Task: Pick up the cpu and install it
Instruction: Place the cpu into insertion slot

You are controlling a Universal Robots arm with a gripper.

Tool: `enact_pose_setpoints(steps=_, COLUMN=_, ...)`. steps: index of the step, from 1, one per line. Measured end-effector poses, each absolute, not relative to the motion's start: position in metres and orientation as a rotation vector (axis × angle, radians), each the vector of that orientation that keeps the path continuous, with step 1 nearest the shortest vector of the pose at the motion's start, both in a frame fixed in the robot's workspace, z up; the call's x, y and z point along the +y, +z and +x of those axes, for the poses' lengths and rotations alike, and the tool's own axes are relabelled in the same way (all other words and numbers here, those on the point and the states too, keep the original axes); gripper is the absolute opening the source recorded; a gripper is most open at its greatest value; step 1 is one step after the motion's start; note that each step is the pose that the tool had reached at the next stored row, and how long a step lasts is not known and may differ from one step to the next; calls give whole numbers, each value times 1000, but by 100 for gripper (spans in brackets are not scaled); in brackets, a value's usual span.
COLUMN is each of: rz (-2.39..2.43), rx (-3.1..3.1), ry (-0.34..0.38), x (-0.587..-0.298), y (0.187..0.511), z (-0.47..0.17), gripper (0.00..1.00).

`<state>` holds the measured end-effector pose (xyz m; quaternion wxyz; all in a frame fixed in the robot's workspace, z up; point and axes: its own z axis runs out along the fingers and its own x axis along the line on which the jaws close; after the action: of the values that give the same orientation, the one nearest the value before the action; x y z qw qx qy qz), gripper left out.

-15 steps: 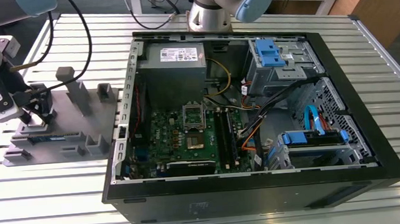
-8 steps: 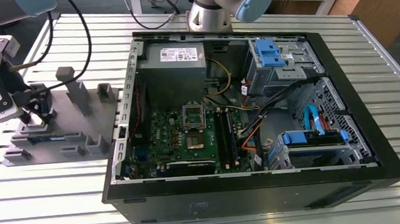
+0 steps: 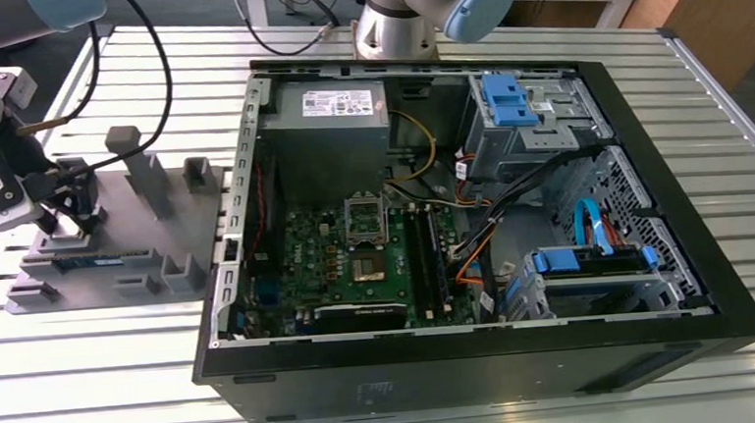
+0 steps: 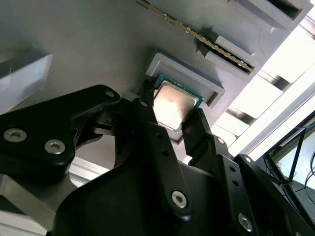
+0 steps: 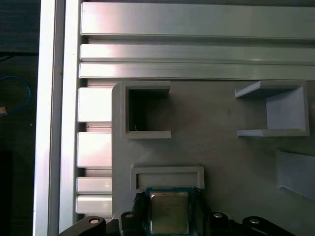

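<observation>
The cpu (image 4: pixel 172 105) (image 5: pixel 169 212), a small square chip with a shiny metal top and green rim, sits in a shallow grey holder (image 4: pixel 189 73) (image 5: pixel 167 173) on the grey fixture plate (image 3: pixel 156 235). My gripper (image 3: pixel 70 225) (image 4: pixel 170 108) (image 5: pixel 169 201) is down on that plate, at the exterior view's left. Its black fingers (image 4: pixel 147 123) (image 5: pixel 139 201) press against two opposite edges of the chip. In the open computer case, the motherboard (image 3: pixel 341 263) shows its silver socket frame (image 3: pixel 366 212) with the socket (image 3: pixel 370 267) below it.
A long memory stick (image 4: pixel 197 37) (image 3: pixel 92 258) lies in a slot of the fixture plate, beside grey posts (image 3: pixel 139 167). The silver case wall (image 3: pixel 224 280) stands between plate and motherboard. Cables (image 3: pixel 471 235) and blue drive bays (image 3: pixel 516 105) crowd the case's far side. A second arm base (image 3: pixel 399 23) stands behind.
</observation>
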<state>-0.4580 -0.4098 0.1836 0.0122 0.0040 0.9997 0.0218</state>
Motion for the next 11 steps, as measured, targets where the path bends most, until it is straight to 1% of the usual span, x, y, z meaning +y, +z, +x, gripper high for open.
enact_pose_setpoints(steps=6, rz=13, rx=3116, ry=68, x=-410, y=184, z=-458, gripper=48)
enact_pose_setpoints(steps=7, rz=13, rx=3117, ry=68, x=-410, y=184, z=-458, gripper=55)
enact_pose_setpoints(steps=11, rz=13, rx=3116, ry=68, x=-410, y=184, z=-458, gripper=55)
